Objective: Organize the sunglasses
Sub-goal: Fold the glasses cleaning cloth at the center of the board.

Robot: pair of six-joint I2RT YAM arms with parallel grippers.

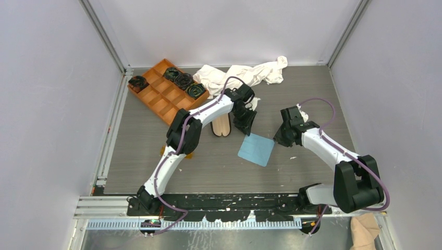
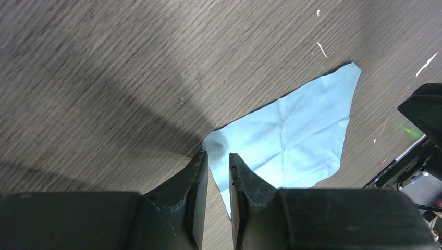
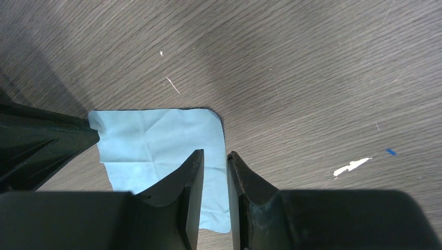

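the left gripper [image 2: 218, 155] comes up from the bottom edge, and its two dark fingers [image 2: 195, 182] stand close together with only a thin slit between them. nothing is held in this slit. the fingertips are over the near corner of a light blue cloth [image 2: 292, 140]. this cloth lies flat on the grey wood-grain desk [image 2: 130, 67] and shows some soft fold lines. it widens toward the right and ends in a point at the upper right. a few white flecks [image 2: 321, 49] lie on the desk beyond the cloth. at the right edge a black robot part [image 2: 425, 112] is seen, and a small green light [image 2: 412, 130] is under it. broad shadows cross the desk on the left.
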